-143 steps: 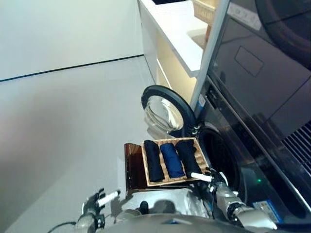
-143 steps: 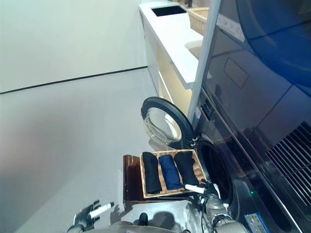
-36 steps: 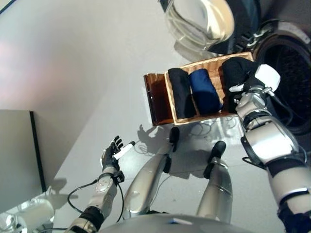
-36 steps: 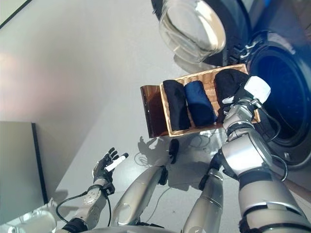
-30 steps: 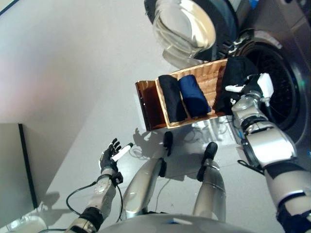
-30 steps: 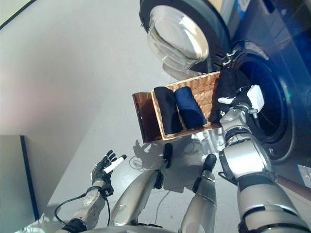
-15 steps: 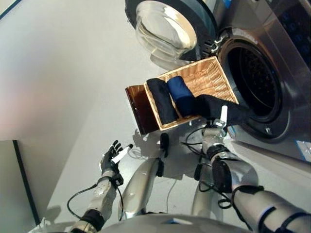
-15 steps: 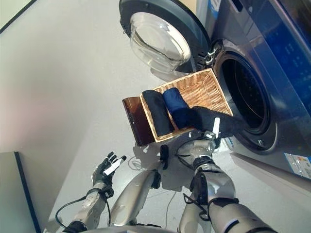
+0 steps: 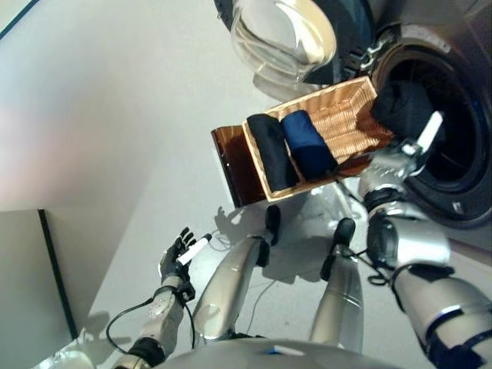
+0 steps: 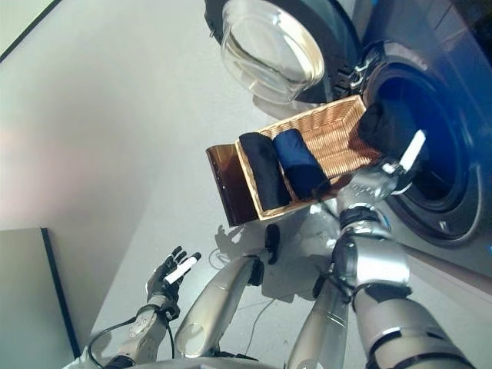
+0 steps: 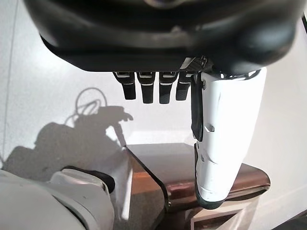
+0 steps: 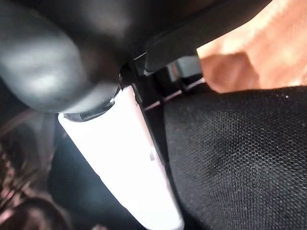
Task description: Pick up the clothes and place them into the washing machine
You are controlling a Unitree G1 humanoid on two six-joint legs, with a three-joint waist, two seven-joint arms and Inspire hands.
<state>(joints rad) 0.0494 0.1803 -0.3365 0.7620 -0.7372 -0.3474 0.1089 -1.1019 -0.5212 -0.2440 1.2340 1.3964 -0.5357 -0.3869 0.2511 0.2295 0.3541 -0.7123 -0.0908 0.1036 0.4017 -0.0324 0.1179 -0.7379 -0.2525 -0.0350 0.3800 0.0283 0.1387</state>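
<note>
Delivery is the step in hand: the right hand (image 9: 401,160), fingers closed on a black garment (image 9: 401,108), holds it at the washing machine's drum opening (image 9: 453,115), and next must push it inside and let go, while two rolled clothes (image 9: 292,147) wait in the basket (image 9: 350,115) and the left hand (image 9: 178,254) hangs open.

2 rolled clothes (image 9: 296,146) — black, navy — lie in basket; black garment (image 9: 400,108) at the washing machine (image 9: 453,115) mouth.

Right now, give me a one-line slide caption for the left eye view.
Right hand carries a black garment to the washing machine drum; two rolls remain in the wicker basket.
</note>
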